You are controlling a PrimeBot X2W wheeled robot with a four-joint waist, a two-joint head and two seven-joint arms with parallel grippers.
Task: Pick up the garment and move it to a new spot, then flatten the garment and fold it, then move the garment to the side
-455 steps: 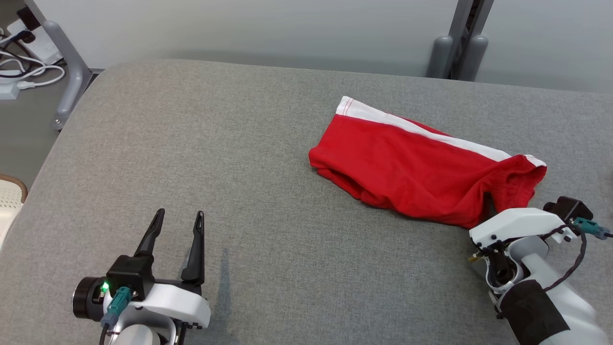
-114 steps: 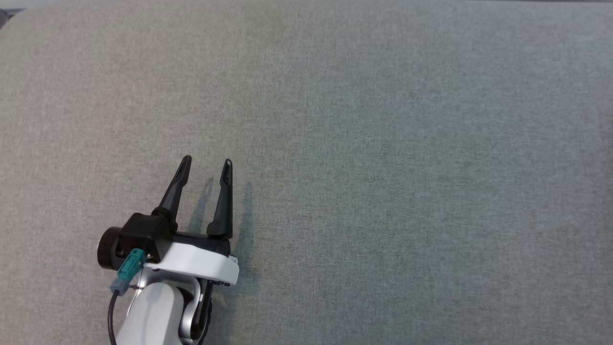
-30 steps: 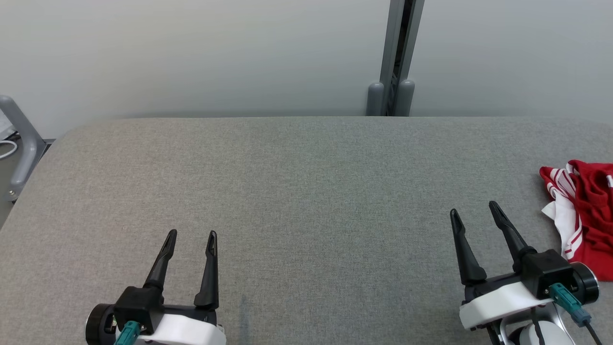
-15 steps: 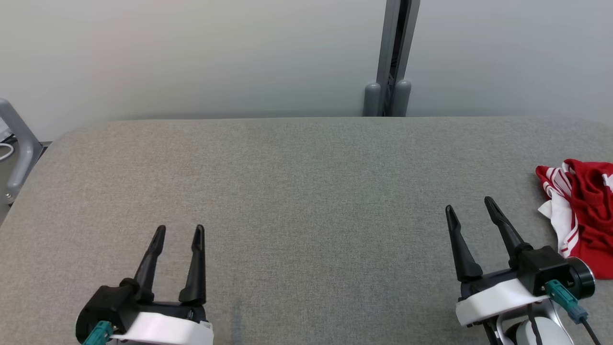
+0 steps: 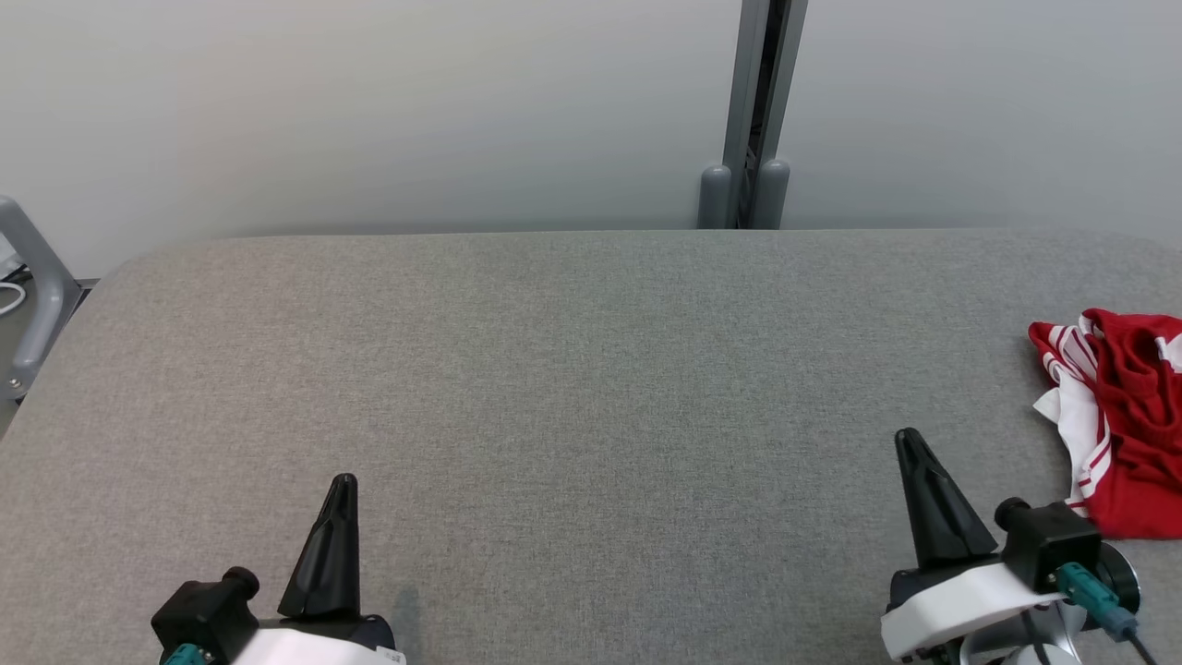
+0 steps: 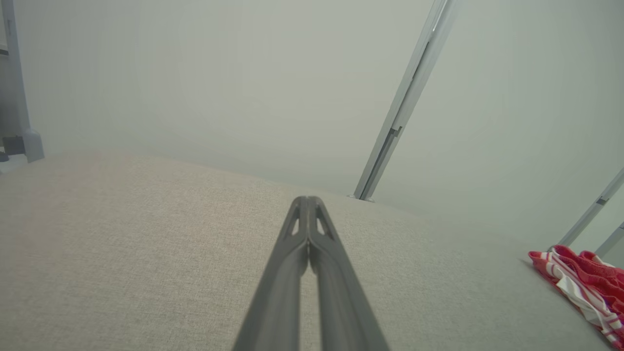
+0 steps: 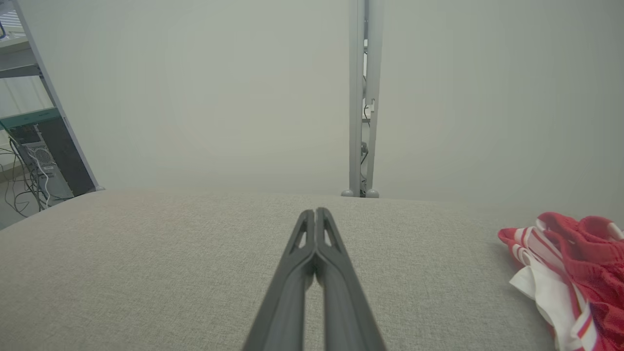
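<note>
Grey padded table unchanged. Red-and-white garment is bunched at its right edge, same as half a second ago. Left gripper and right gripper were spread wide then; now both fingers are pressed together, empty. Right one is near the garment, apart from it.
</note>
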